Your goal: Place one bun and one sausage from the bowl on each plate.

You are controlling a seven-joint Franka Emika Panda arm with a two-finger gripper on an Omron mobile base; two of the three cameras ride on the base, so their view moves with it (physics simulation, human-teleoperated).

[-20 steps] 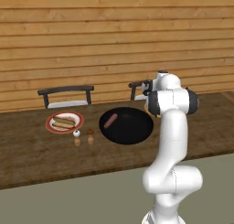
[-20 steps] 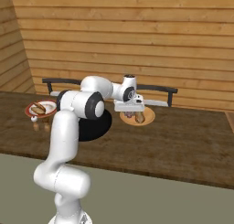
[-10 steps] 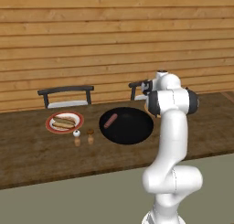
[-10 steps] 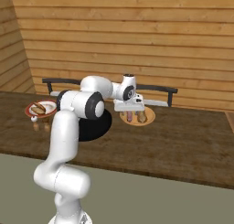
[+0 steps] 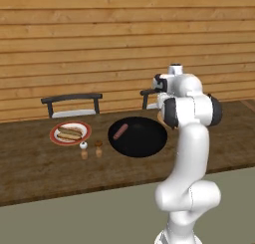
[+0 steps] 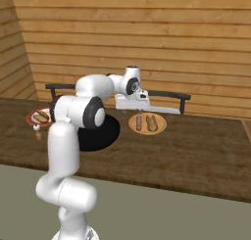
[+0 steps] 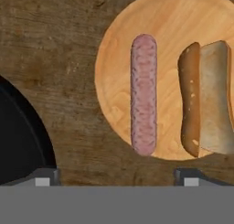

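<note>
A: Table [image 7: 55,58]: dark, rough-grained wood, matt. Tan plate [image 7: 116,58]: pale wood grain, smooth.
B: Sausage [image 7: 143,94]: mottled pinkish skin, slight sheen. Bun [image 7: 205,98]: matt crust. Bowl [image 5: 144,138]: matt black.

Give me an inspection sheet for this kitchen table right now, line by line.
Surface: dark wooden table.
Job's things: tan plate holds a sausage and a bun, lying side by side and apart. Red-rimmed plate holds a bun. Black bowl holds one sausage.
Clutter: two small shakers in front of the red-rimmed plate.
Hand: hand above the tan plate's near edge, fingers spread, holding nothing.
Cables: nothing seen.
Surroundings: two dark chairs behind the table, wood-plank wall.
</note>
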